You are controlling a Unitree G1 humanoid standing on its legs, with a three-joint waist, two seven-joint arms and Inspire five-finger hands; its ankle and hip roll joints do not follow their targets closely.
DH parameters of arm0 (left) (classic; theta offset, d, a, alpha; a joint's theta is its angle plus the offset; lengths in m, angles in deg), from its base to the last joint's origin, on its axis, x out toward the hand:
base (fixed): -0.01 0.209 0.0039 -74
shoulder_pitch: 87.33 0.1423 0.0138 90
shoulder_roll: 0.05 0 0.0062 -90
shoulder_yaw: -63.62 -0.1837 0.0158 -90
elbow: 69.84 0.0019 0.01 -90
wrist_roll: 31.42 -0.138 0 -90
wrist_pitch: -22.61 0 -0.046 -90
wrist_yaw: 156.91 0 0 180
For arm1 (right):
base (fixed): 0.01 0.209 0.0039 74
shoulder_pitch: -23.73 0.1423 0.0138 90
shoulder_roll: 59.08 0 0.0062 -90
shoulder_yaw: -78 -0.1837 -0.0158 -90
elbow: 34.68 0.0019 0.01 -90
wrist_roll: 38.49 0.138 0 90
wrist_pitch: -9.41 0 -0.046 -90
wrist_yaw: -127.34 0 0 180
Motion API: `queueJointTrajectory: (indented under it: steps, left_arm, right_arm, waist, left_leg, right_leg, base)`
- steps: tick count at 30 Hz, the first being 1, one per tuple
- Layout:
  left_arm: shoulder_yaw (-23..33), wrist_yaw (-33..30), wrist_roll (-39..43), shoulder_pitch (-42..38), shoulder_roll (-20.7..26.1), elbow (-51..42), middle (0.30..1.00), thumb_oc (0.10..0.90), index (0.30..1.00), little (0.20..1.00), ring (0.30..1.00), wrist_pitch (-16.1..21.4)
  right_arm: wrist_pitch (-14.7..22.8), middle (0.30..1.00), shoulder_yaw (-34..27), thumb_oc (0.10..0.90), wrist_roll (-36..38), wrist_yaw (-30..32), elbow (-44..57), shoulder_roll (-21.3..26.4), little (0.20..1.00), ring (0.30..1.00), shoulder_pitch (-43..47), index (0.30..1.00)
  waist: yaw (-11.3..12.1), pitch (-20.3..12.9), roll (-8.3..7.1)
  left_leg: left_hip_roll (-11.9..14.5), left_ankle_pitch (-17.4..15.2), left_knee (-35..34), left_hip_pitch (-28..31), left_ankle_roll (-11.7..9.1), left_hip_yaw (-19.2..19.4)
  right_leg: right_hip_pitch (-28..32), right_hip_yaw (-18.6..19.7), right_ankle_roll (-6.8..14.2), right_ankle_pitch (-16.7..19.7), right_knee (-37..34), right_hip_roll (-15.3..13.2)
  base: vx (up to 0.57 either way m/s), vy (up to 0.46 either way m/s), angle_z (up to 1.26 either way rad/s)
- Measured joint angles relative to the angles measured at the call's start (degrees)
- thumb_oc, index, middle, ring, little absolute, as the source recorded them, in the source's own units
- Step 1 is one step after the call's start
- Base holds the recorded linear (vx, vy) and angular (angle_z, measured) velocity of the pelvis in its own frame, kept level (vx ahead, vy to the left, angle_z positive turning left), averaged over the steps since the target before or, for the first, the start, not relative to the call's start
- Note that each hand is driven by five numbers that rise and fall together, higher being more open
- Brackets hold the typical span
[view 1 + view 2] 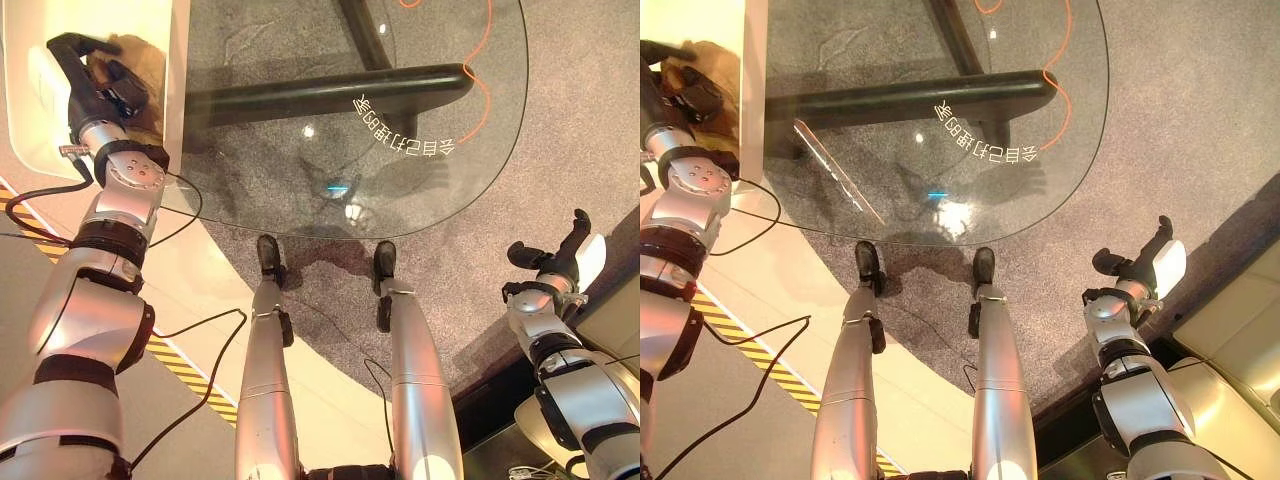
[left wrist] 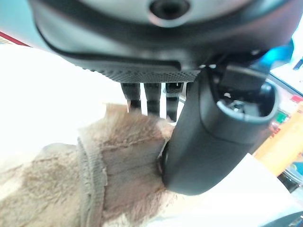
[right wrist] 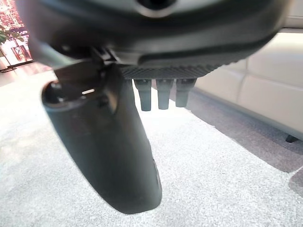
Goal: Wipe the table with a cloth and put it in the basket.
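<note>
One cloth (image 2: pixel 118 175): tan, fluffy, soft and light; judged to crumple easily, best taken at its bunched edge.
Left hand (image 2: pixel 208 137): thumb and fingers open to let it go over the white basket (image 1: pixel 30 110).
Right hand (image 1: pixel 560 265): fingers relaxed, empty, beside the glass table (image 1: pixel 440 120).

Orange line printed on the glass; grey carpet (image 1: pixel 580 120); cream sofa (image 3: pixel 265 90).

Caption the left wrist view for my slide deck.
Left hand opens to release the tan cloth.
</note>
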Motion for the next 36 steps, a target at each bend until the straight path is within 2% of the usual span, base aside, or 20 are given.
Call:
queueJointTrajectory:
  steps: [19,27,36]
  left_arm:
    - [0.04,-0.63,0.18,-1.13,1.33,0.02,0.9,0.8,0.9,0.9,0.9,0.54]
    - [0.55,-6.33,1.59,-1.11,1.34,-0.91,0.9,0.8,0.9,0.9,0.9,7.28]
    - [4.43,-10.7,1.61,0.52,2.02,-6.07,0.9,0.8,0.9,0.9,0.9,13.7]
  right_arm:
    - [0.46,0.9,0.01,0.8,0.01,0.0,0.0,0.0,0.9,0.9,0.01,0.9]
    - [0.57,0.9,0.0,0.8,0.06,-0.18,0.0,-0.05,0.9,0.9,-0.46,0.9]
    - [0.67,0.9,-0.13,0.8,0.15,-0.18,-0.22,-0.85,0.9,0.9,-4.25,0.9]
  waist:
    - [0.04,0.0,0.01]
    - [0.19,0.0,0.0]
    - [1.4,-0.03,0.04]
  left_leg:
    - [-0.04,0.19,0.07,0.0,-0.23,-0.22]
    - [-0.02,0.37,-0.08,1.35,-0.28,-0.61]
    - [0.19,0.85,-3.5,9.95,-0.59,-0.43]
  right_leg:
    - [0.07,-0.13,-0.05,0.04,0.28,-0.03]
    - [1.53,-0.41,-0.07,0.06,0.54,0.0]
    - [9.77,-0.74,0.05,0.18,-2.5,0.09]
  base:
    - [0.0,-0.002,0.0]
    - [-0.02,-0.063,0.01]
    - [-0.03,-0.04,0.0]
